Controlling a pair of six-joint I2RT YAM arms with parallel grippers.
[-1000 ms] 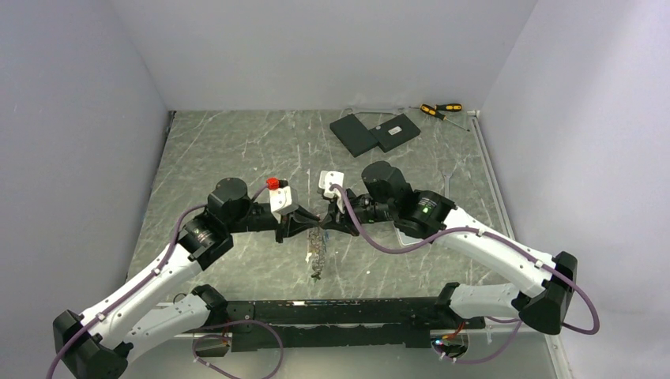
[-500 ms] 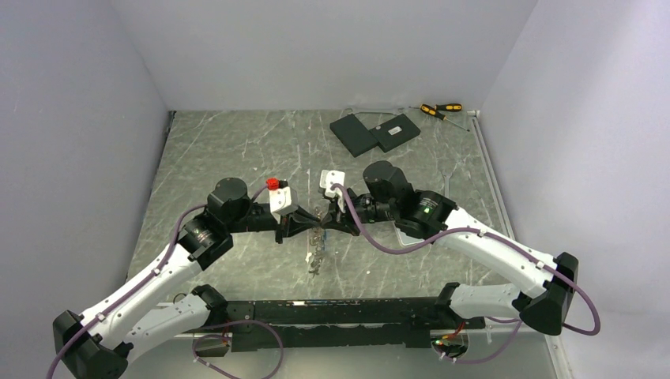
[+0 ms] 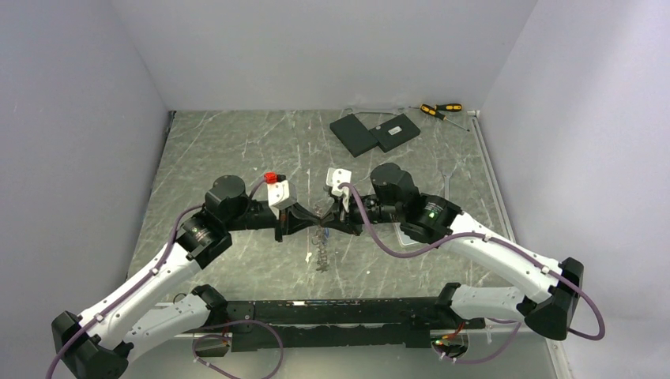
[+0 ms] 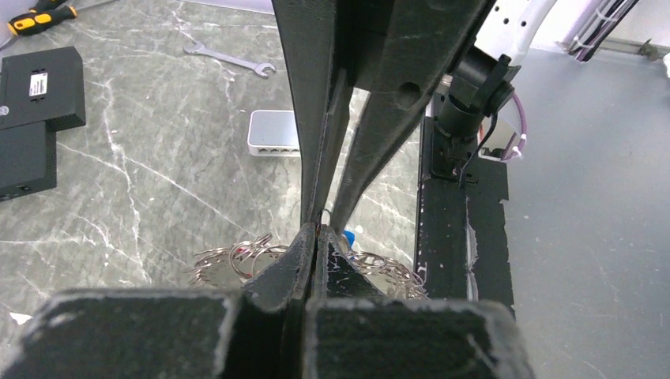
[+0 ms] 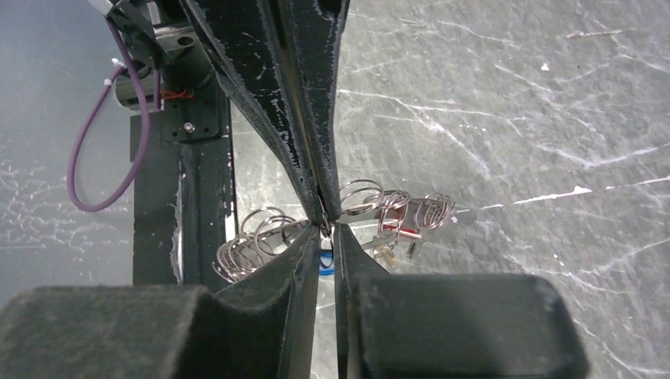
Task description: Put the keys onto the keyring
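My left gripper (image 3: 314, 225) and right gripper (image 3: 325, 225) meet tip to tip above the middle of the table. The keyring (image 3: 320, 253) hangs under them as a bunch of thin metal loops with keys. In the left wrist view my left gripper (image 4: 318, 230) is shut on a thin wire of the keyring (image 4: 237, 260), and a blue key head (image 4: 348, 235) shows beside it. In the right wrist view my right gripper (image 5: 325, 229) is slightly open around the same wire with only a narrow slit between its fingers. Loops of the keyring (image 5: 379, 207) spread to both sides, with a red key (image 5: 403, 233) and a blue key (image 5: 325, 264).
Two black boxes (image 3: 375, 132) and yellow-and-black screwdrivers (image 3: 440, 109) lie at the back right. A wrench (image 4: 229, 59) and a white box with ports (image 4: 273, 133) lie on the marble top under the right arm. A black rail (image 3: 340, 309) runs along the near edge.
My left jaws have closed fully on the wire. Both grippers have edged slightly upward, and the hanging bunch has risen a little.
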